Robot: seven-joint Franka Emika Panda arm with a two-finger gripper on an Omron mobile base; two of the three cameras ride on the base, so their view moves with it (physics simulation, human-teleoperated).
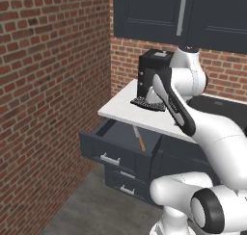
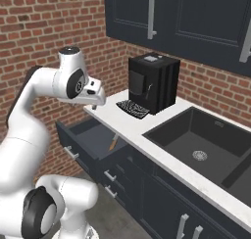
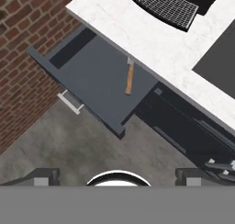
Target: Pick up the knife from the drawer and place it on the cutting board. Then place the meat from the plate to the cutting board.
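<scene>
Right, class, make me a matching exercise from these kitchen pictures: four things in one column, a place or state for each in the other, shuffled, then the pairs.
Things:
1. knife
2. drawer
3. coffee machine
4. gripper

Places or states:
A. pulled out under the counter edge
B. open, holding nothing, above the drawer
C. lying in the drawer, blade partly under the counter
D. standing on the counter, left of the sink

Pairs: 1-C, 2-A, 3-D, 4-B

Open drawer (image 3: 98, 83), knife (image 3: 130, 78) inside, blade seemingly under counter (image 3: 151, 42)
</scene>
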